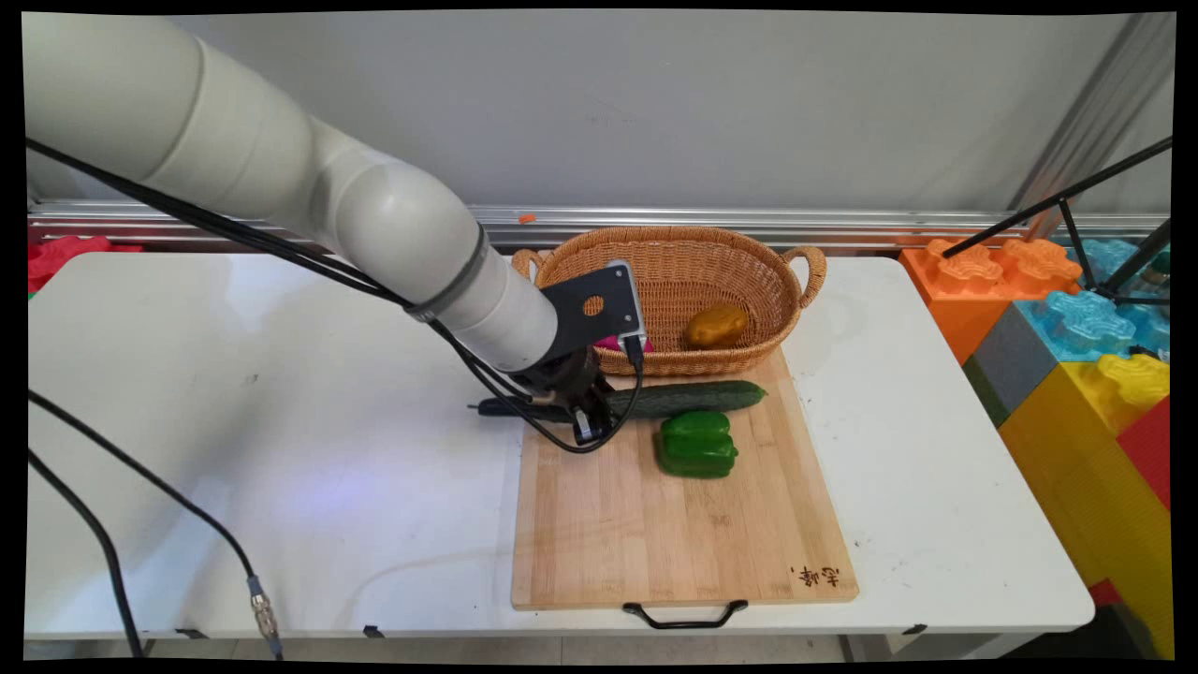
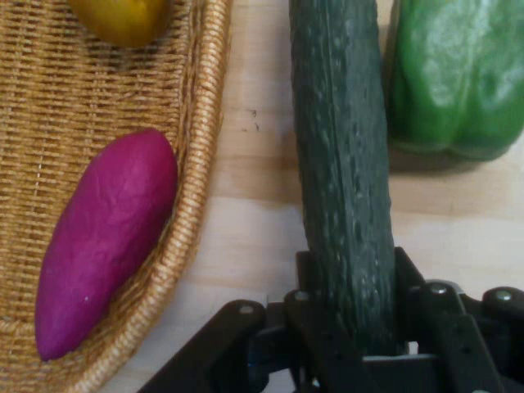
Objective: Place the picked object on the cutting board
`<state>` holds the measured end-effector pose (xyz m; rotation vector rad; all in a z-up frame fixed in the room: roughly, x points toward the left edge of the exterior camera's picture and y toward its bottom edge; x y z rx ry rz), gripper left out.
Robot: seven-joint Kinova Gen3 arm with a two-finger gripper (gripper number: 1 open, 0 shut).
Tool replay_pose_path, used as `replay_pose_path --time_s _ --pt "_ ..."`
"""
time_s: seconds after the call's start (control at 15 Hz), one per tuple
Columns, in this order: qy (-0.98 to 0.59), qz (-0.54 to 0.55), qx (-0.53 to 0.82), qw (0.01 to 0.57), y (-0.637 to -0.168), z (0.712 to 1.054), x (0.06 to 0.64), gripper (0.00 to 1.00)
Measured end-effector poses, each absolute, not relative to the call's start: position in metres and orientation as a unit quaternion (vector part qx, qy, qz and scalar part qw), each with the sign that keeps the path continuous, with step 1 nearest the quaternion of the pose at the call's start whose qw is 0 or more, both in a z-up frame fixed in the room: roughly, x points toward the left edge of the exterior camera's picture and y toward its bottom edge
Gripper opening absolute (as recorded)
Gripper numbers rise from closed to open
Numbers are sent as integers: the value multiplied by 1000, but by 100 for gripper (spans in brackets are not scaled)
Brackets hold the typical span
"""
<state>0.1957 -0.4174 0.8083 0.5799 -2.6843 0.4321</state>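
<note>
A long dark green cucumber (image 1: 693, 398) (image 2: 340, 147) lies along the far edge of the wooden cutting board (image 1: 655, 534) (image 2: 246, 237). My gripper (image 1: 585, 417) (image 2: 352, 270) is down at the cucumber's left end, its two fingers pressed against either side, shut on it. A green bell pepper (image 1: 697, 445) (image 2: 458, 74) rests on the board just beside the cucumber. Behind the board stands a wicker basket (image 1: 674, 248) (image 2: 196, 164) holding a yellow-brown potato (image 1: 716, 326) (image 2: 123, 16) and a purple sweet potato (image 2: 106, 237), which the arm mostly hides in the main view.
Large coloured foam blocks (image 1: 1076, 356) and a black tripod (image 1: 1086, 215) stand off the table's right end. Black cables (image 1: 140, 487) hang over the table's left part. A black handle (image 1: 685, 618) juts from the board at the table's near edge.
</note>
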Motion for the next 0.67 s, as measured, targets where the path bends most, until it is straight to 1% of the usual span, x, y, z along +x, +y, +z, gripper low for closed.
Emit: replay_pose_path --time_s 0.27,0.33,0.67 --pt "-946 154 217 186 -422 796 192 0" --pt "-945 153 218 188 -423 795 190 100" --pt "-945 150 220 190 -427 790 189 100"
